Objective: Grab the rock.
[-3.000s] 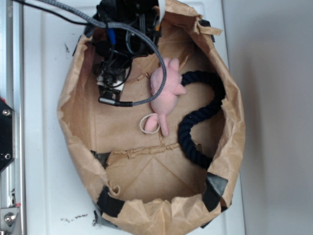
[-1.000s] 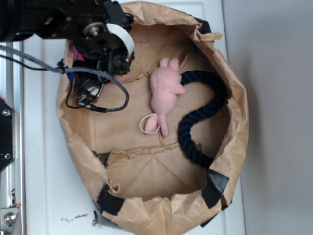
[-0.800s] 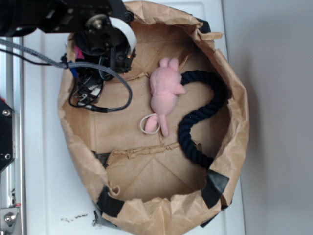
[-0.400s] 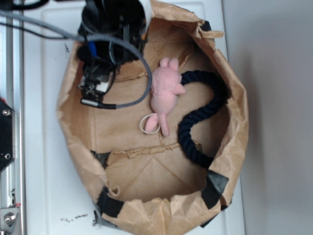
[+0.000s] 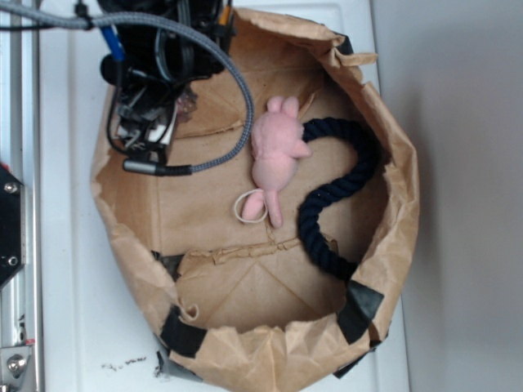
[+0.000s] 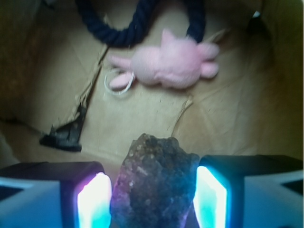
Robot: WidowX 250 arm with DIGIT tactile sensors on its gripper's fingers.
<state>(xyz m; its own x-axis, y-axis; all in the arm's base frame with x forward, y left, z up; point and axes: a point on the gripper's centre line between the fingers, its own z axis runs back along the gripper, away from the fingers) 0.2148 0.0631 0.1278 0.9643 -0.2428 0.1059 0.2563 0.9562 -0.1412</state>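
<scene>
In the wrist view, the rock (image 6: 154,183), a dark brown, rough, mottled chunk, fills the gap between my gripper's (image 6: 152,192) two glowing pads (image 6: 95,202), which press against its sides. The gripper is shut on the rock. Beyond it lies the brown paper floor of the bag. In the exterior view my arm (image 5: 163,49) hangs over the bag's upper left corner and hides the fingers. Only a small brownish bit of the rock (image 5: 188,101) shows under it.
The crumpled paper bag (image 5: 384,204) walls everything in. A pink plush toy (image 5: 274,147) with a white ring (image 5: 250,207) lies mid-floor, and a dark blue rope (image 5: 335,192) curves to its right. Black tape patches (image 5: 359,309) mark the bag's corners. A grey cable (image 5: 237,114) loops from the arm.
The arm has swung across the bag's upper left corner and now sits further back and looks larger in the exterior view. The toy and the rope have not moved.
</scene>
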